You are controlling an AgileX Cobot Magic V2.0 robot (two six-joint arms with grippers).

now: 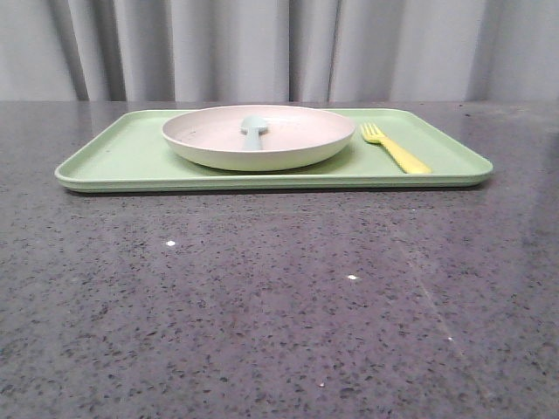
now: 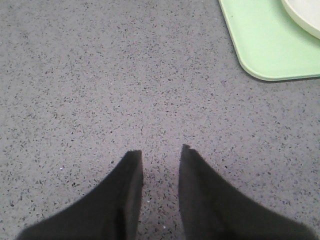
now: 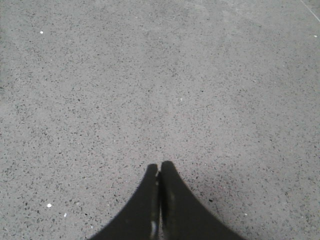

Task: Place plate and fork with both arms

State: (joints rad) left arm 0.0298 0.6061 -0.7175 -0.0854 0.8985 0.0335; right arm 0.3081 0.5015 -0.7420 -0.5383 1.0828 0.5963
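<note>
Left gripper [image 2: 161, 152]: black, pointed fingers spread a little, a clear gap between the tips, nothing held; poised over bare speckled grey stone tabletop [image 2: 100, 75].
Right gripper [image 3: 159, 167]: black pointed fingers pressed together tip to tip, empty; likewise over bare tabletop, no task item in its view.
Arm pose: both wrists angled down at the tabletop, clear of the load; neither arm visible in the front view, so presumably drawn back to the near side.
Flat rectangular light-green plastic tray [image 1: 131, 157]: lying at the far middle of the tabletop; one rounded corner seen in the left wrist view, near but apart from the left fingers.
Wide shallow cream-pink matte plate [image 1: 297, 144]: seated flat on the tray, left of centre; pale blue spoon-shaped piece [image 1: 252, 131] inside it.
Small bright yellow plastic fork [image 1: 395, 148]: flat on the tray, just right of the plate, tines to the far side, not touching the plate.
Reason for layout: plate on the left-arm side, fork on the right-arm side; judged a split of one item per arm.
Task status: judged complete or nearly so, both items resting on the tray, no contact by either gripper.
</note>
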